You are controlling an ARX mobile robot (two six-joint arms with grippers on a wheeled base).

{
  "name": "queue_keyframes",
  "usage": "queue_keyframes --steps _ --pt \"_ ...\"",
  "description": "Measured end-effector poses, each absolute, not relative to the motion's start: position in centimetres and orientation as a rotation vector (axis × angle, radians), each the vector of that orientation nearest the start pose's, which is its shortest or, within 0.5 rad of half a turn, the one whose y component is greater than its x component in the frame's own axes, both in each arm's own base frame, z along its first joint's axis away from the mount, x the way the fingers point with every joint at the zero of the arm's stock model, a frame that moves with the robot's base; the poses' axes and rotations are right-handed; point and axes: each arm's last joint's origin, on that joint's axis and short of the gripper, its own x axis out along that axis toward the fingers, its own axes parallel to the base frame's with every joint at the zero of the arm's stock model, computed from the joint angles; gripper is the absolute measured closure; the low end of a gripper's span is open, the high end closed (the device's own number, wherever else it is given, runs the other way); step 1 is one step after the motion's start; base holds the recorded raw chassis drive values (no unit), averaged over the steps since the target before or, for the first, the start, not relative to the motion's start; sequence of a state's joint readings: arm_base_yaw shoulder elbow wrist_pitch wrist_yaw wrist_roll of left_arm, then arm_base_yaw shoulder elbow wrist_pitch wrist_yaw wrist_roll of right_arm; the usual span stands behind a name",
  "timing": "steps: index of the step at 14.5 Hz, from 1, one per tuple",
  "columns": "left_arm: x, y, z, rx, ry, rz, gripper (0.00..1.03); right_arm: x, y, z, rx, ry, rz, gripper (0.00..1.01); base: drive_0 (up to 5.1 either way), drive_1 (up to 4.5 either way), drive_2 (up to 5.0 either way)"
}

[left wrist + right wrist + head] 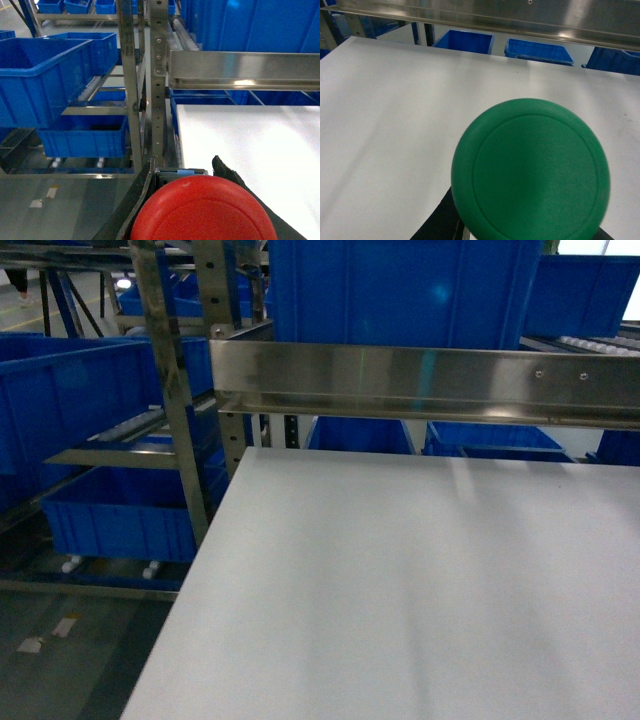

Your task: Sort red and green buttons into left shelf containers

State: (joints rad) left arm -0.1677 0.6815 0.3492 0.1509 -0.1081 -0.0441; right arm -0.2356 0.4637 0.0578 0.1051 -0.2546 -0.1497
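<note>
Filling the bottom of the left wrist view: a red button (202, 210), its round cap facing the camera, pinched between the dark fingers (231, 175) of the left gripper (190, 200), one finger curving up along the cap's left edge and the other showing just past its upper right. Filling the lower right of the right wrist view in the same way: a green button (531, 172), broad cap toward the lens, clamped in the right gripper (520, 220), of which only dark finger parts show under the cap's lower edge. Lying below both buttons: a plain white table (400, 590), wide and flat, running from the near edge to a horizontal steel rail (420, 380) at the far side. Neither gripper nor either button visible in the head view, only the table, the rail and the shelving. Standing left of the table: a metal shelf frame (157, 80) with perforated uprights, holding large blue tubs (40, 80) on two levels, one deep tub on the upper left level and another tub (82, 135) on the lower level beneath it, both well apart from the red button and to its far left. More blue bins (537, 50) showing beyond the rail at the far side, under it and behind it, with a tall blue container (400, 290) rising above the rail in the head view. Grey floor (70, 650) visible near left, below the shelf.
</note>
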Motion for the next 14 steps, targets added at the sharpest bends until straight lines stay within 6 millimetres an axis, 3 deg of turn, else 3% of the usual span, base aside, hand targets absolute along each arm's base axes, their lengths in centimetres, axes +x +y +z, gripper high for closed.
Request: queue_keyframes --steps 14 --pt "15.93 -2.39 22.96 -0.02 0.177 -0.057 0.74 12.25 -2.19 15.08 -0.075 0.294 0.041 0.75 -5.0 2.4 2.4"
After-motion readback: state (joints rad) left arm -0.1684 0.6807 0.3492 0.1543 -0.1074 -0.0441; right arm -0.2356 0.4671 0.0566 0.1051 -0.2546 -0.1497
